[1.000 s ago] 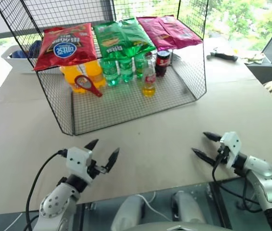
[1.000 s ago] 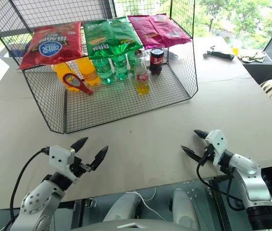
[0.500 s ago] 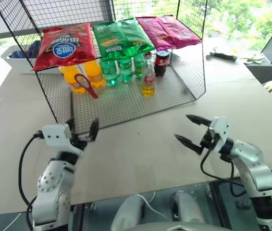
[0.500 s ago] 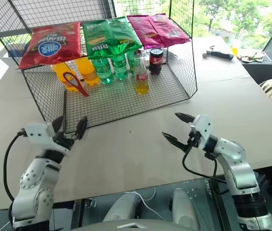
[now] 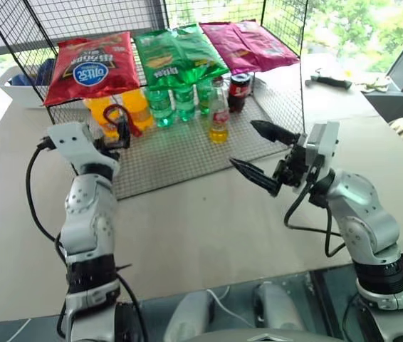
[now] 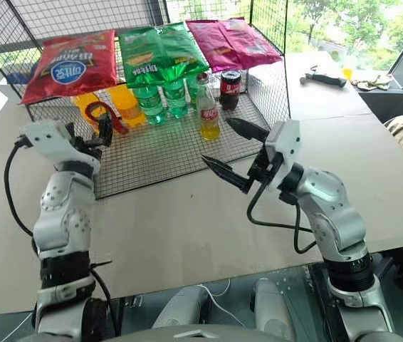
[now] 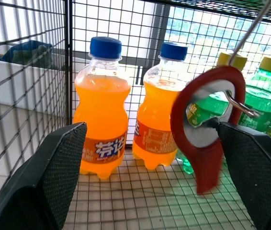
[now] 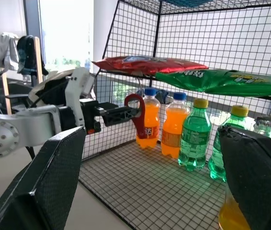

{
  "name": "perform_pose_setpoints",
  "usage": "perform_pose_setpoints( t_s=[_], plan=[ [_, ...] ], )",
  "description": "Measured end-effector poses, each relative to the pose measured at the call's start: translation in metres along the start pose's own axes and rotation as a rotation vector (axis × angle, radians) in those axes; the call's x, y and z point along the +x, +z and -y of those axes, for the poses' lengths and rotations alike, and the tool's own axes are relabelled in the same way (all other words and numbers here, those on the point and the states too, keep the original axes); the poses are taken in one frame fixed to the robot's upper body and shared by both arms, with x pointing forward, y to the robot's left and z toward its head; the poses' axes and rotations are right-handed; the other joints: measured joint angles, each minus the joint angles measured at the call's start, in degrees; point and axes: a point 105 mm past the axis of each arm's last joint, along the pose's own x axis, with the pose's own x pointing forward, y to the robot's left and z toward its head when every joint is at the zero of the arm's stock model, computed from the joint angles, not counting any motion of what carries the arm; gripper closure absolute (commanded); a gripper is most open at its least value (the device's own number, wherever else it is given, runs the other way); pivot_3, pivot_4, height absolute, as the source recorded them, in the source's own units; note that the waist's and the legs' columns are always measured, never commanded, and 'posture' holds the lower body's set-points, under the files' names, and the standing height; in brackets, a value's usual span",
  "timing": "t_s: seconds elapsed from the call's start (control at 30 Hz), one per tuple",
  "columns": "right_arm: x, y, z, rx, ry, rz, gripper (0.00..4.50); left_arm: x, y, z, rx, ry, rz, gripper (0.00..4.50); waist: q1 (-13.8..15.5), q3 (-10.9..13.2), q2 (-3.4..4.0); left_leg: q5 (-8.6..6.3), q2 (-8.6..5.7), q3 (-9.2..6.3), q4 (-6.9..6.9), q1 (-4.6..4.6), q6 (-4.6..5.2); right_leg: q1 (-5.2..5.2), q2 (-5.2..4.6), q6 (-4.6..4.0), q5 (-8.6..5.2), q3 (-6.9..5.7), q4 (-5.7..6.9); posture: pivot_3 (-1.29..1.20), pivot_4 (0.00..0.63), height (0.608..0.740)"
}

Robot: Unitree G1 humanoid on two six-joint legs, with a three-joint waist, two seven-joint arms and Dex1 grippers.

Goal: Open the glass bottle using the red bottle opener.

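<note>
Setting: pale tabletop (image 5: 187, 235) by bright windows, carrying a black wire rack (image 5: 187, 149) with an upper shelf and a mesh floor.

Upper shelf, 9 to 3 o'clock: red chip bag (image 5: 87, 68), green chip bag (image 5: 176, 57), magenta chip bag (image 5: 248, 44).

Mesh floor: two orange soda bottles (image 7: 102, 108) at the 9 o'clock end; green plastic bottles (image 5: 173, 105) beside them; the glass bottle (image 5: 218, 114), upright, yellow liquid in its lower part, standing just in front of the green row toward the rack's centre; a dark can (image 5: 241, 92) at its 1 o'clock.

The red bottle opener (image 7: 207, 129): hanging from a wire hook, ring head up and handle down, in front of the orange sodas, at the glass bottle's 9 o'clock and well apart from it.

Left gripper (image 5: 116, 132): fingers spread wide, holding nothing. A second ago it sat low over the near table edge; it has since risen and gone forward to the rack's front, its tips now just short of the opener.

Right gripper (image 5: 265, 153): fingers likewise wide apart and empty. It has lifted from the table at 4 o'clock and swung inward, now pointing toward 9 o'clock, at the glass bottle's 5 o'clock, not touching it.

Rack contents unchanged from before.
</note>
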Motion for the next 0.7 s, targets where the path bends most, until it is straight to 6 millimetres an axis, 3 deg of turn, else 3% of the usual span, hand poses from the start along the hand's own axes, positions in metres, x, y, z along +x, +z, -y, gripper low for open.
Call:
perform_pose_setpoints(
  t_s=[0.2, 0.47, 0.5, 0.6, 0.7],
  plan=[
    [0.006, 0.008, -0.002, 0.031, 0.012, 0.027, 0.05, 0.013, 0.002, 0.002, -0.001, -0.002, 0.015, 0.0, -0.04, 0.0, 0.0, 0.0, -0.01, -0.01, 0.01, -0.03, 0.0, -0.03, -0.01, 0.0, 0.0, -0.02, 0.05, 0.0, 0.15, 0.74],
    [0.005, 0.008, -0.002, 0.031, 0.009, 0.02, 0.05, 0.015, 0.002, 0.011, 0.005, -0.036, 0.033, 0.0, -0.25, 0.0, 0.0, 0.0, -0.01, -0.02, 0.01, -0.03, 0.0, -0.03, -0.03, 0.0, 0.0, -0.02, 0.04, 0.0, 0.15, 0.74],
    [0.005, 0.008, -0.002, 0.03, 0.009, 0.019, 0.0, 0.015, 0.003, 0.011, 0.006, -0.037, 0.034, 0.54, -0.3, 0.0, 0.0, 0.0, -0.01, -0.02, 0.01, -0.03, 0.0, -0.03, -0.03, 0.0, 0.0, -0.02, 0.04, 0.0, 0.15, 0.74],
    [0.004, 0.006, -0.002, 0.034, 0.004, 0.013, 0.0, 0.015, 0.001, 0.011, 0.016, -0.036, 0.025, 1.57, -0.45, 0.0, 0.0, 0.0, -0.01, -0.02, 0.01, -0.03, 0.0, -0.03, -0.02, 0.0, 0.0, -0.02, 0.05, 0.0, 0.15, 0.74],
    [0.004, 0.006, -0.002, 0.033, 0.0, 0.011, 0.0, 0.013, -0.006, 0.014, 0.029, -0.052, 0.002, 3.12, -0.57, 0.0, 0.0, 0.0, -0.02, -0.03, 0.01, -0.03, 0.0, -0.03, -0.02, 0.0, 0.0, -0.02, 0.06, 0.0, 0.15, 0.74]
  ],
)
